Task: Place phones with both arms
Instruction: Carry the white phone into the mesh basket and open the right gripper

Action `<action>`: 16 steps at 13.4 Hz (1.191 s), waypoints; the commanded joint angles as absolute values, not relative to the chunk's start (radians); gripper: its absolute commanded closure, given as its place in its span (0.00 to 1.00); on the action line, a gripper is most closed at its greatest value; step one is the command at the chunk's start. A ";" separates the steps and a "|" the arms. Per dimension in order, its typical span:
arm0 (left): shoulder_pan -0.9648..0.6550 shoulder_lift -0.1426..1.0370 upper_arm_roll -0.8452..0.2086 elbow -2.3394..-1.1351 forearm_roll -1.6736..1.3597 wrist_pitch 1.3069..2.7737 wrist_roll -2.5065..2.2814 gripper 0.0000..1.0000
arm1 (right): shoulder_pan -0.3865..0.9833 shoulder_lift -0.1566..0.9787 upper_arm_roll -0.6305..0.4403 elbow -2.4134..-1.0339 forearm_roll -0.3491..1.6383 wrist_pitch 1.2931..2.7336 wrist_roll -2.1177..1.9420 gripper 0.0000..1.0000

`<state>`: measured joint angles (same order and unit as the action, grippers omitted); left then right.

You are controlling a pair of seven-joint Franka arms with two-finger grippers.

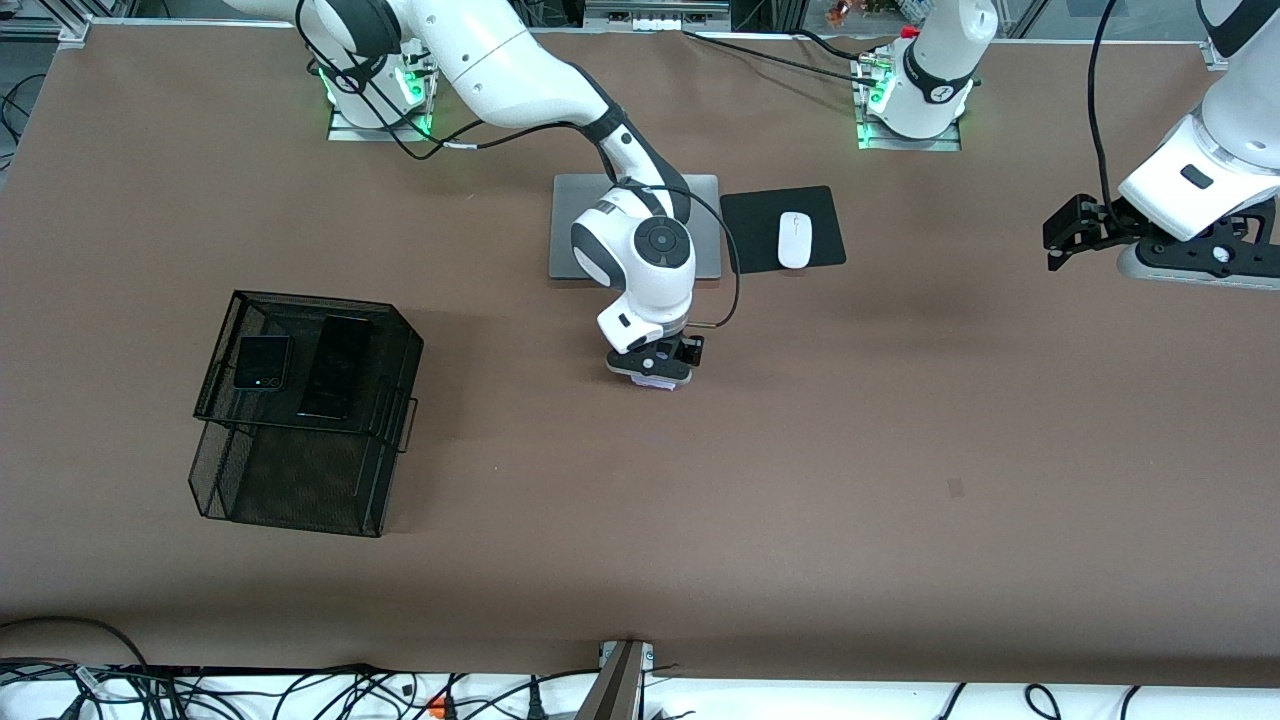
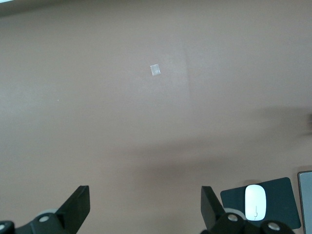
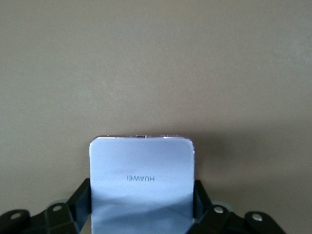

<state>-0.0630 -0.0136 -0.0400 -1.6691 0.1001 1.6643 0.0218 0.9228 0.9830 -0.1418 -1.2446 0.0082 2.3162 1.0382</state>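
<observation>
Two fingers of my right gripper [image 3: 141, 207] sit against the side edges of the lavender-white phone [image 3: 141, 185], clenched on it or about to be, low over the bare table [image 1: 900, 450] near the middle, nearer the front camera than the laptop [image 1: 570, 225]. I judge the squeeze should stay square across those edges, so the lift comes straight up without tilting. My left gripper [image 2: 146, 212] waits with jaws released, high over its own end of the table, well away from the white mouse [image 2: 255, 202] on its pad [image 2: 285, 204]. Toward the right arm's end stands the mesh basket [image 1: 300, 505]; on its upper tier lie the black flip phone [image 1: 262, 362] and the long black slab [image 1: 336, 367].
</observation>
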 commanded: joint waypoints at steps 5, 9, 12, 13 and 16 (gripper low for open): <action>-0.057 -0.012 -0.038 -1.654 0.081 1.649 0.029 0.00 | 0.784 0.672 -0.146 -1.236 0.050 1.891 0.824 0.93; -0.057 -0.012 -0.038 -1.652 0.081 1.649 0.029 0.00 | 0.544 0.558 -0.152 -1.236 0.103 1.697 0.498 0.93; -0.057 -0.012 -0.038 -1.654 0.081 1.649 0.029 0.00 | 0.378 0.557 -0.153 -1.224 0.086 1.693 0.254 0.93; -0.057 -0.012 -0.038 -1.652 0.081 1.649 0.029 0.00 | 0.336 0.567 -0.156 -1.194 0.077 1.703 0.176 0.93; -0.057 -0.012 -0.038 -1.654 0.081 1.648 0.029 0.00 | 0.279 0.647 -0.213 -1.121 0.045 1.800 -0.033 0.93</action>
